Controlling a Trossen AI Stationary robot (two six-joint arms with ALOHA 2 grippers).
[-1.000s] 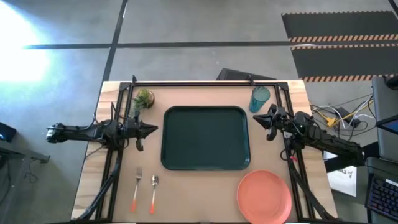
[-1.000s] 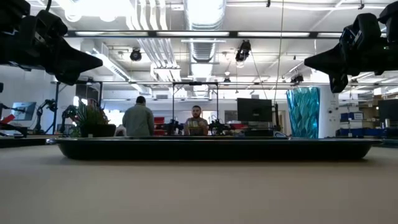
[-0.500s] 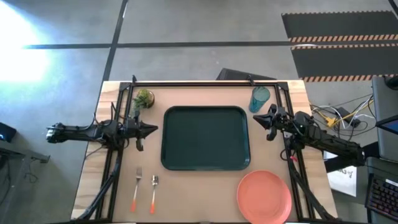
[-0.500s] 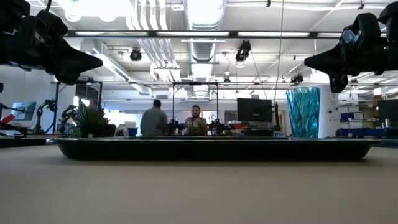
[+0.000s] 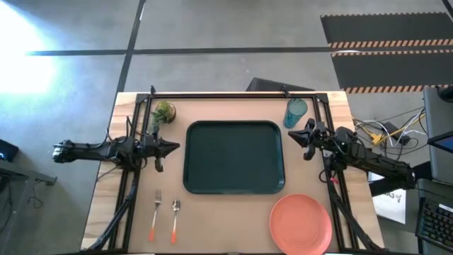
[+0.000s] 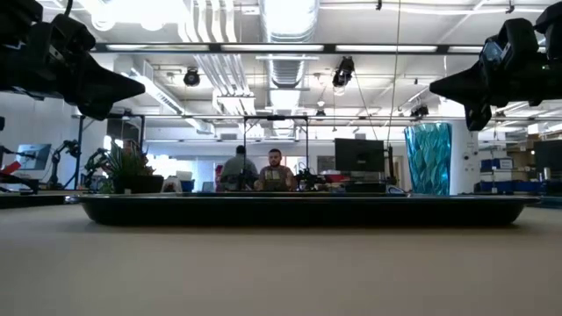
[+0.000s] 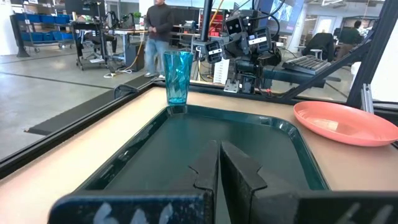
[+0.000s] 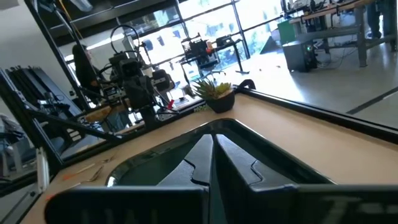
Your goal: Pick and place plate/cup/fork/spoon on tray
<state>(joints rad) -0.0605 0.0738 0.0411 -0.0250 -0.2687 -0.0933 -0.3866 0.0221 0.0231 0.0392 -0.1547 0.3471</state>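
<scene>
Nothing is placed yet: from above, my tray (image 5: 234, 157) lies bare, with plate (image 5: 300, 223), cup (image 5: 296, 112), fork (image 5: 155, 214) and spoon (image 5: 175, 219) on the table (image 5: 212, 219), while my wrist views show left jaws (image 7: 219, 163) and right jaws (image 8: 211, 155) together, holding nothing.

Strong white glare washes the floor (image 5: 28, 42) at the overhead view's upper left; elsewhere lighting is even, shadows faint.
</scene>
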